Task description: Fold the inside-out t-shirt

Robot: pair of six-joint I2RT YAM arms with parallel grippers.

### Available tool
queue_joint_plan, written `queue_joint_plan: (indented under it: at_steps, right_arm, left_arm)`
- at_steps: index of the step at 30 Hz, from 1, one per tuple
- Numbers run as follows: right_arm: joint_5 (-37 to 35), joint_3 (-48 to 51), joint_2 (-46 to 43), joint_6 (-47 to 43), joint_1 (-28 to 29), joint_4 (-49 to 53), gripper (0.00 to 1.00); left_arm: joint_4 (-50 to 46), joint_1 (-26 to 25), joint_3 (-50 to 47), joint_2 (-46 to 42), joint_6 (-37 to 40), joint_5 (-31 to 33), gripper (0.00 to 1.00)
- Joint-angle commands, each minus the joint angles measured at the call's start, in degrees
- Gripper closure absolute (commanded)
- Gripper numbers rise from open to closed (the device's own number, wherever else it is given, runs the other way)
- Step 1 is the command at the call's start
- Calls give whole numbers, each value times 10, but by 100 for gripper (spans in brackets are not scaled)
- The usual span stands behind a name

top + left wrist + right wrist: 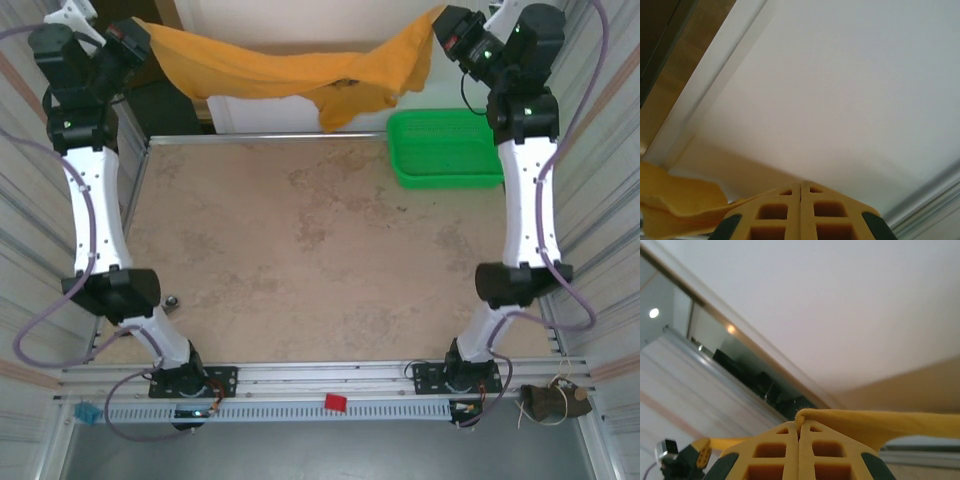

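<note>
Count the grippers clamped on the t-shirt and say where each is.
2. The left gripper holds one end of the t-shirt at far left; the right gripper holds the other end at far right.

I count one mustard-orange cloth t-shirt (290,70). I have two grippers: one left gripper (138,38) and one right gripper (440,30). There is one green plastic tray (450,180), one small red block (335,402), one little blue thing (87,411), and one brown speckled table (300,260).
</note>
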State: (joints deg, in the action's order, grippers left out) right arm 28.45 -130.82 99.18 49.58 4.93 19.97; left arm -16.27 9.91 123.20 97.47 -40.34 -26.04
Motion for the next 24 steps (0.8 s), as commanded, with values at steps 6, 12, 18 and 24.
queue_joint_plan:
  at_steps: [6, 12, 18, 24]
  right_arm:
    - [-37, 527, -286, -45, 46, -69, 100]
    - [-136, 789, -495, -39, 120, 28, 100]
    - [-216, 923, -662, 24, 183, 165, 100]
    - [-278, 953, -805, 76, 203, 333, 100]
  left_arm:
    - [64, 4, -479, -190, 44, -24, 100]
    - [34, 7, -747, -352, 44, -1, 100]
    - [-82, 7, -866, -495, 24, 53, 100]
    - [-169, 7, -937, -606, -11, 95, 100]
